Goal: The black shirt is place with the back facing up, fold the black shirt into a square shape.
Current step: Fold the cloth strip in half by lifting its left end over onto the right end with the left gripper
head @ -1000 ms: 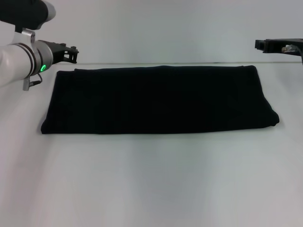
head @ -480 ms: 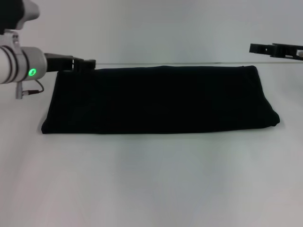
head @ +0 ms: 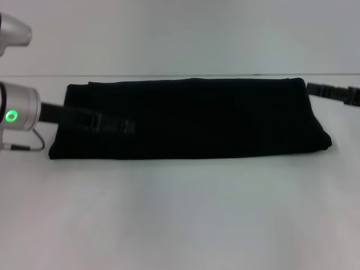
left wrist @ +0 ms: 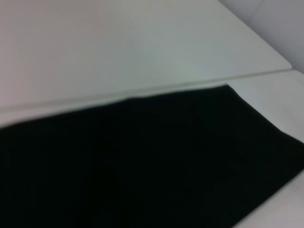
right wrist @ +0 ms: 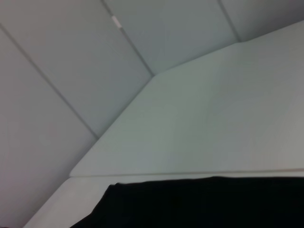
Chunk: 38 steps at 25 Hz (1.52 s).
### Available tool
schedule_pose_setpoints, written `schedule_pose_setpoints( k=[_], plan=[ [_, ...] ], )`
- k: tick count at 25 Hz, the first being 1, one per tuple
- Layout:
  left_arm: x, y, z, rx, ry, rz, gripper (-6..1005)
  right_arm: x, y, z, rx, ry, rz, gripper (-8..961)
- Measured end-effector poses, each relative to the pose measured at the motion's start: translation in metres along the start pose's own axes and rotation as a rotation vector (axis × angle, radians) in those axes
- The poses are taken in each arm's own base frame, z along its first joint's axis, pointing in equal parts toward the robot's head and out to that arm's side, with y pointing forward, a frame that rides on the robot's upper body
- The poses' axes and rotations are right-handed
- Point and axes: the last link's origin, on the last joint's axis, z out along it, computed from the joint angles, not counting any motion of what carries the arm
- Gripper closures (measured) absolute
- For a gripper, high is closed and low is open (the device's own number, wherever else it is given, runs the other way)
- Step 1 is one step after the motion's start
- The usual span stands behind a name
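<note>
The black shirt (head: pixel 214 118) lies flat on the white table (head: pixel 180 214), folded into a long band that runs left to right. No print shows on it. My left gripper (head: pixel 126 127) reaches in from the left and hangs low over the shirt's left part. My right gripper (head: pixel 313 88) comes in from the right, just beside the shirt's far right corner. The shirt fills the lower part of the left wrist view (left wrist: pixel 142 161). Its edge also shows in the right wrist view (right wrist: pixel 204 204).
A seam in the table runs just behind the shirt, with more white table top beyond it. A broad stretch of bare table lies in front of the shirt.
My left gripper has moved right, from the shirt's far left corner to over its left part. My right gripper has moved in to the shirt's far right corner.
</note>
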Motion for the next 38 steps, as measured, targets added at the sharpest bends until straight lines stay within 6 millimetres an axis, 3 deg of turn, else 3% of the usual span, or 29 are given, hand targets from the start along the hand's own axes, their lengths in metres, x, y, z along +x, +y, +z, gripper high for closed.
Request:
schedule_pose_setpoints(
  k=[3, 8, 14, 27, 38],
  plan=[
    [-0.012, -0.001, -0.003, -0.026, -0.033, -0.037, 37, 0.007, 0.002, -0.006, -0.027, 0.014, 0.001, 270],
    [-0.029, -0.009, -0.007, -0.026, -0.071, -0.182, 41, 0.01, 0.001, -0.008, -0.023, 0.032, -0.003, 121],
    [-0.033, -0.014, -0.011, -0.018, -0.075, -0.349, 45, 0.006, -0.003, -0.006, 0.009, 0.032, -0.016, 38],
    [-0.06, -0.036, -0.008, -0.038, 0.021, -0.925, 55, -0.004, 0.003, 0.017, 0.024, 0.08, -0.132, 53],
    [-0.075, -0.055, -0.01, 0.014, 0.114, -1.118, 64, -0.002, 0.009, 0.038, 0.039, 0.107, -0.202, 53]
  ],
)
